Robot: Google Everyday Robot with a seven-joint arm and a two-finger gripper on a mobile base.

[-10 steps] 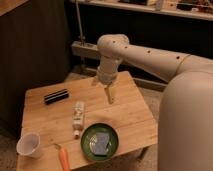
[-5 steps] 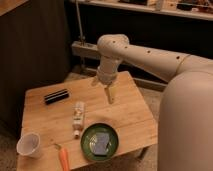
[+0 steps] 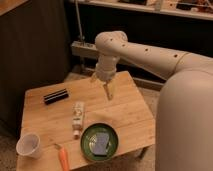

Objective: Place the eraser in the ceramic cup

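The robot's white arm [image 3: 150, 52] reaches in from the right and bends down over the wooden tabletop [image 3: 127, 112]. Near the tabletop's front edge sits a dark green plate [image 3: 86, 135], with a grey-blue rectangular pad [image 3: 101, 143] lying in it. The gripper [image 3: 101, 85] hangs above the tabletop, behind the plate and well apart from it. Its fingers are spread wide and hold nothing.

A white tube [image 3: 78, 119] lies just behind and left of the plate, its cap end pointing toward the front. The eraser [image 3: 55, 96], a black striped block, lies flat behind and left of the plate, beyond the tube and touching nothing. The ceramic cup [image 3: 28, 145] stands upright well to the left of the plate, at the tabletop's front corner. An orange carrot [image 3: 63, 158] lies just left of the plate, at the front edge.
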